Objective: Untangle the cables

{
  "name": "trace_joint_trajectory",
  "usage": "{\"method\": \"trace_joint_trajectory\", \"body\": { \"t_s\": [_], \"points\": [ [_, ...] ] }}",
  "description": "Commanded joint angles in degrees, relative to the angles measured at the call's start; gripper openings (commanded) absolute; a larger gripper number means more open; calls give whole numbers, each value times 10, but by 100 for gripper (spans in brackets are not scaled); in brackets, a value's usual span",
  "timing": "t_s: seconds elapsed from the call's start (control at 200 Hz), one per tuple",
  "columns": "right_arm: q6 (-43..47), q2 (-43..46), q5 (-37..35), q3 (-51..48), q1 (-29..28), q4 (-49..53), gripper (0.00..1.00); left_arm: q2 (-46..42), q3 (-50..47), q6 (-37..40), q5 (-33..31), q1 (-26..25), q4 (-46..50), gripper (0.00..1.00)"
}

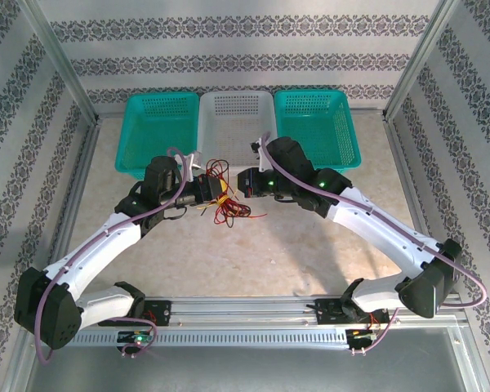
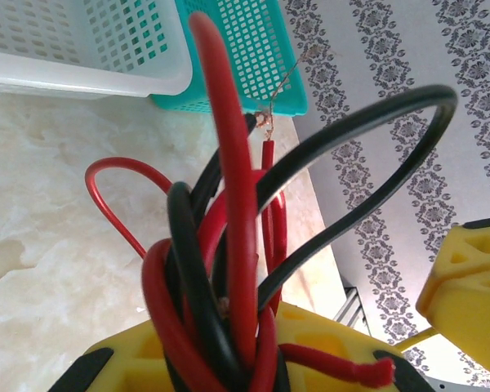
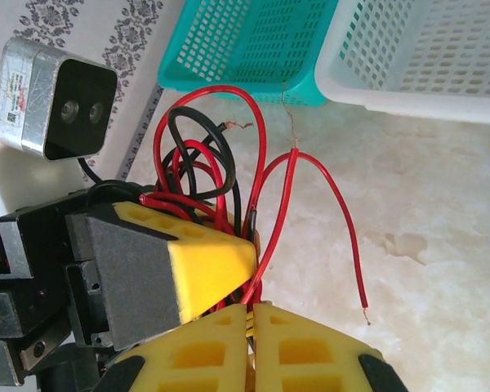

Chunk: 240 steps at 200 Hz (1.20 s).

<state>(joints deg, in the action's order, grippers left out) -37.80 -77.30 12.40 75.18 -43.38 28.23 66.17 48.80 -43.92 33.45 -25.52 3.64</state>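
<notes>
The cables (image 1: 225, 202) are a small knot of red, black and yellow wire in mid-table, between my two grippers. My left gripper (image 1: 206, 189) is shut on it. In the left wrist view, thick red (image 2: 233, 188) and black (image 2: 192, 269) strands rise from between the yellow fingers of that gripper (image 2: 229, 347). My right gripper (image 1: 245, 184) meets the knot from the right. Its yellow fingers (image 3: 310, 355) are pressed together in my right gripper (image 3: 253, 314), pinching a yellow strand (image 3: 250, 324). A red cable (image 3: 287, 196) runs down to their tips, and its loose end (image 3: 363, 306) hangs over the table.
Three baskets stand along the back: teal (image 1: 157, 131), white (image 1: 235, 122), teal (image 1: 317, 126). The left gripper's yellow finger (image 3: 204, 261) sits a short way from the right gripper's tips. Purple arm cables (image 1: 106, 245) run along both arms. Metal frame posts edge the table.
</notes>
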Motion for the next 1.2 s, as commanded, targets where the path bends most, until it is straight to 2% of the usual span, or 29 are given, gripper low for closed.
{"method": "trace_joint_trajectory", "body": {
  "t_s": [0.0,0.16,0.34,0.495,0.605,0.82,0.974,1.064,1.194],
  "points": [
    [-8,26,9,-9,23,-16,0,-3,6,-6,39,-6,-49,0],
    [-17,40,45,-2,73,-18,0,11,-16,-46,100,-6,-125,0],
    [-27,37,84,-2,125,-30,0,6,-54,-153,160,-8,-302,0],
    [-66,25,128,-42,162,-106,0,11,-75,-268,182,-11,-492,0],
    [-108,12,158,-83,177,-183,0,23,-70,-313,182,-16,-569,0],
    [-185,-8,180,-163,177,-327,0,48,-70,-394,118,-21,-714,0],
    [-256,-17,173,-248,160,-455,0,59,-93,-412,2,-21,-819,0],
    [-299,-12,141,-306,137,-537,0,39,-103,-358,-59,-22,-791,0],
    [-351,-3,75,-375,89,-638,0,-22,-120,-243,-152,-23,-655,0]
  ]
}}
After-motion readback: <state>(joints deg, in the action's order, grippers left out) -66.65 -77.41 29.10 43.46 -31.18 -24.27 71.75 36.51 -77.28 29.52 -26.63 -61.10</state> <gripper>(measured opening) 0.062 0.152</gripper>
